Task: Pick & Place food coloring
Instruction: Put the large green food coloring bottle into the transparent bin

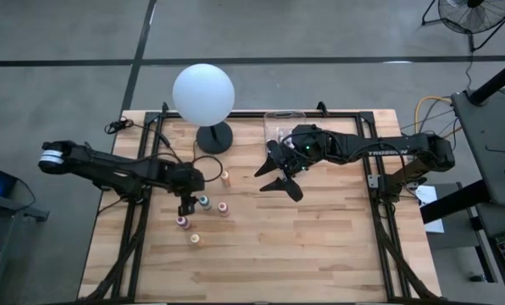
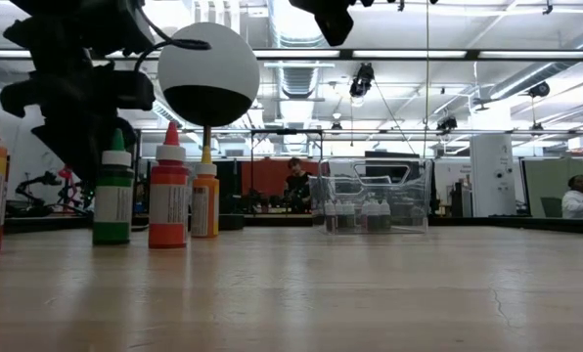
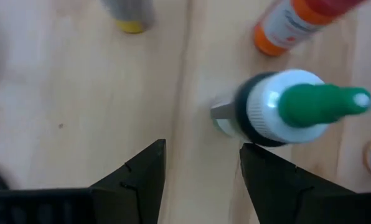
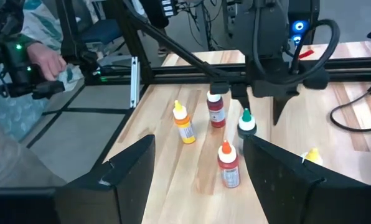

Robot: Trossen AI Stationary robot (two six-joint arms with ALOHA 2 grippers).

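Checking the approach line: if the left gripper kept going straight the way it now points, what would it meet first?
Probably bare wooden table: the open left gripper points down, and the green-capped dropper bottle stands just off its line, beside one finger. Depth is unclear.

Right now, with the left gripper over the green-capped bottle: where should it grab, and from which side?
Probably the body just under the white collar, coming straight down. The green-capped bottle stands upright on the table, its cap tapering too thin to pinch. The left gripper is open above it but offset to one side, so shift until the fingers straddle the body. Neighbouring bottles stand apart, leaving finger room.
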